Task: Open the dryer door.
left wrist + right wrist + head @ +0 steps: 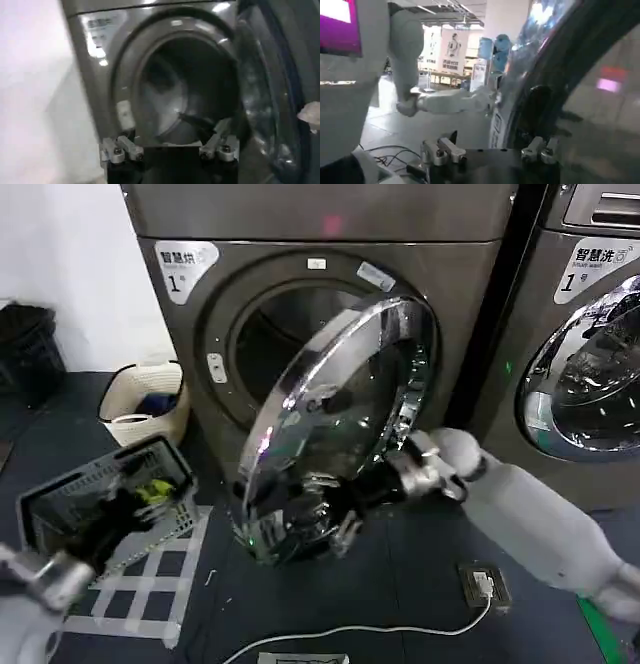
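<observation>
The grey dryer [320,274] faces me, and its round chrome-rimmed glass door [340,414] stands swung partway out, baring the dark drum [285,334]. From the right, my right arm reaches in; its gripper [345,496] sits at the door's lower rim. In the right wrist view that gripper [490,147] is open, and the door's edge [520,100] runs close by one finger [540,149]. My left gripper [110,519] hangs low at the left, over a grey crate. It is open and empty, and in the left wrist view the gripper [170,145] faces the drum [185,90].
A grey plastic crate [60,494] lies on the floor at the left, and a cream laundry basket [145,399] stands beside the dryer. A second machine [590,364] stands at the right. A white cable [350,634] and a socket block [483,584] lie on the dark floor.
</observation>
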